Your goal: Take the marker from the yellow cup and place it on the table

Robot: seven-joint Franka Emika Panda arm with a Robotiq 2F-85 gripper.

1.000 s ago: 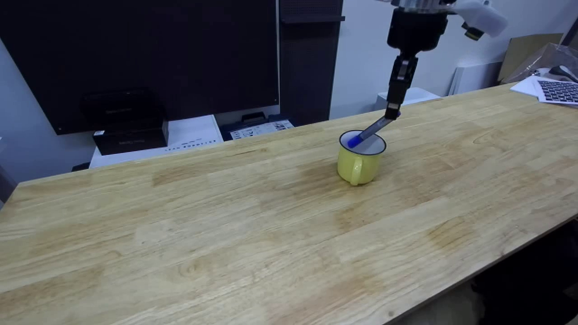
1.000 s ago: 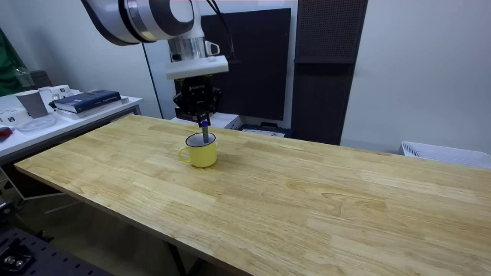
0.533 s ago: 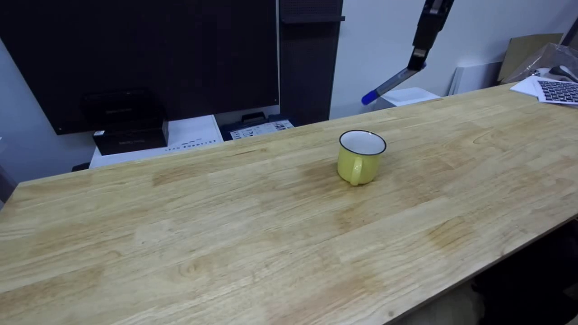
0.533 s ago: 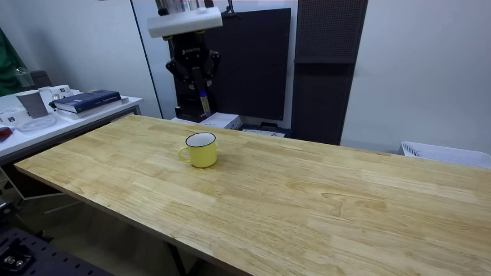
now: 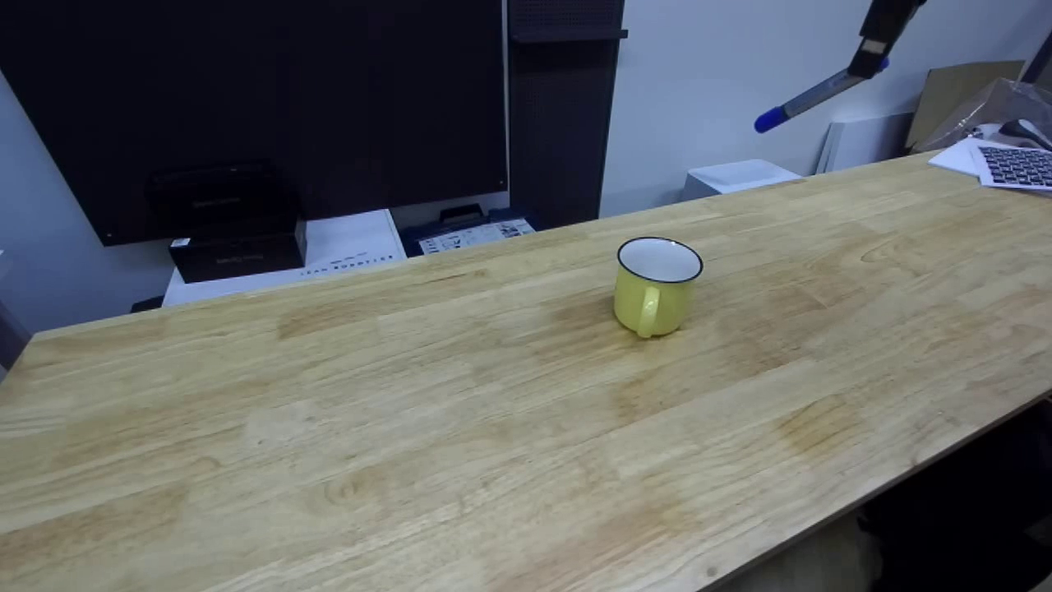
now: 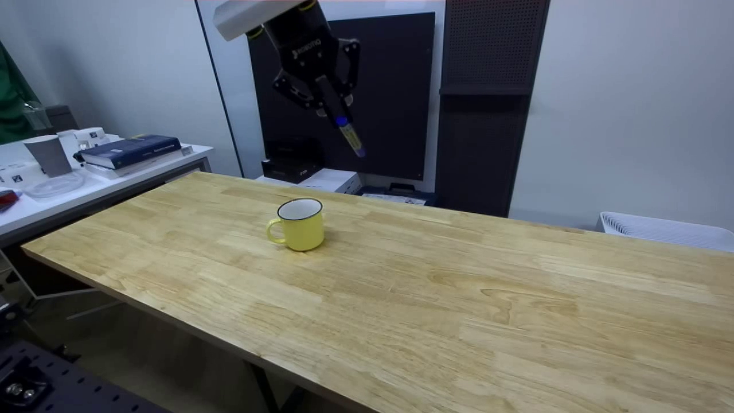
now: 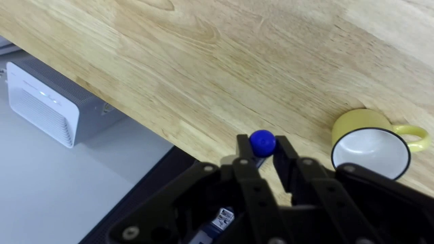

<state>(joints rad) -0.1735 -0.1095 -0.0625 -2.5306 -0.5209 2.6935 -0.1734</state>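
Observation:
The marker, slim and greyish with blue ends, shows in both exterior views (image 5: pixel 818 92) (image 6: pixel 351 137). My gripper (image 5: pixel 869 67) is shut on it near one end and holds it tilted, well above the table (image 5: pixel 411 411). In the wrist view the marker's blue end (image 7: pixel 262 143) sits between the two fingertips; the rest of it is mostly hidden behind them. The yellow cup (image 5: pixel 670 304) stands upright on the table with its white inside bare, also in an exterior view (image 6: pixel 304 230). In the wrist view the cup (image 7: pixel 359 120) lies to the right of the fingers.
A keyboard (image 5: pixel 1019 167) lies at the table's far right end in an exterior view. A white slatted appliance (image 7: pixel 44 105) stands beyond the table's back edge. A side table with a blue book (image 6: pixel 129 152) and a grey cup (image 6: pixel 49 156) adjoins the left end.
My gripper has lifted the marker up out of the yellow cup and carried it away sideways, tilting as it moved. The cup has stayed in place.

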